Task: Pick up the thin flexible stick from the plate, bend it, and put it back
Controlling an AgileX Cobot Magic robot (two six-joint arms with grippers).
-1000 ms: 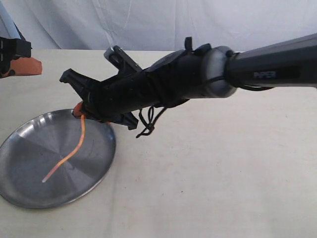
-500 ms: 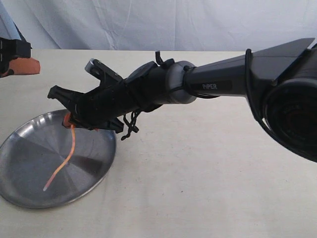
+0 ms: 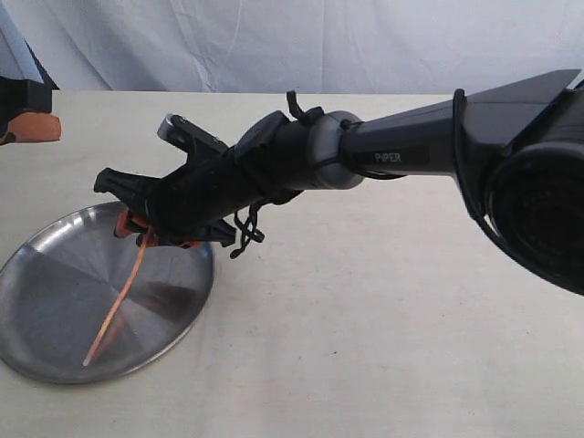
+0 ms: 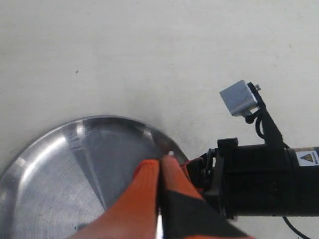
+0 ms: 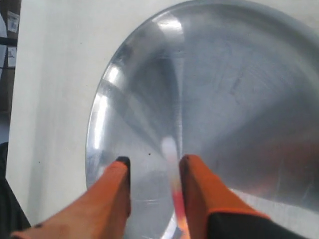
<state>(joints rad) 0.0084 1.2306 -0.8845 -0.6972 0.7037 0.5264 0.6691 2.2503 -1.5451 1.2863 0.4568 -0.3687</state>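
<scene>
The thin red-orange stick (image 3: 117, 306) slants down over the shiny metal plate (image 3: 55, 283). Its low end touches the plate near the front rim. Its top end is up at the right gripper (image 3: 137, 228), which hangs over the far side of the plate. Seen from the right wrist, the two orange fingers (image 5: 117, 194) have a clear gap between them. The stick leans on the inner side of one finger and is not squeezed. The left gripper (image 3: 32, 128) is off at the left edge, away from the stick. Its orange fingers (image 4: 144, 179) are pressed tight together. The plate sits on a pale table (image 3: 383, 328). A white cloth (image 3: 274, 46) hangs behind.
</scene>
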